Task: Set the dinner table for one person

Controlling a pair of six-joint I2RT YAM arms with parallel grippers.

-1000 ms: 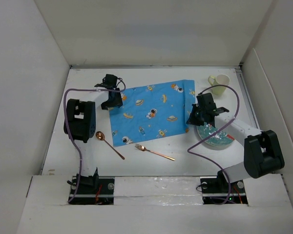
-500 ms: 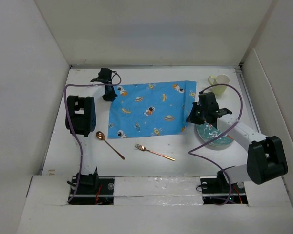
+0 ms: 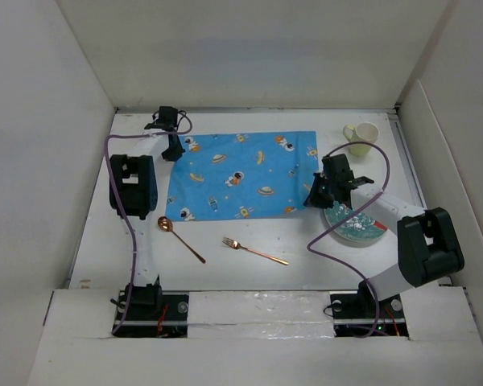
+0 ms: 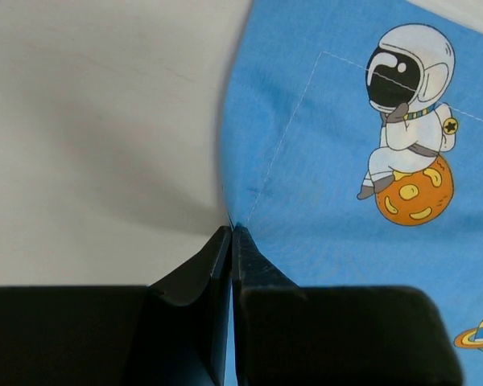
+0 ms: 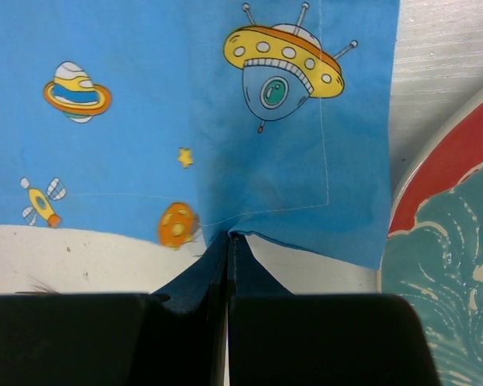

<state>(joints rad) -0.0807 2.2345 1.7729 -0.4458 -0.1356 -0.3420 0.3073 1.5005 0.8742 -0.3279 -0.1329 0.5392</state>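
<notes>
Between white walls [image 3: 249,56], white dinner table [image 3: 249,121]

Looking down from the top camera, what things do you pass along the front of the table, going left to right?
Spoon → fork → plate.

Bright, even, diffuse light from overhead; white walls close to washed out, no hard glare. Arms throw only faint soft shadows on the dinner table [image 3: 290,237]. Both wrist views are sharp on the cloth [image 4: 370,201] print. Left gripper [image 4: 231,241]: fingers [image 4: 197,273] flat black, no detail.
</notes>
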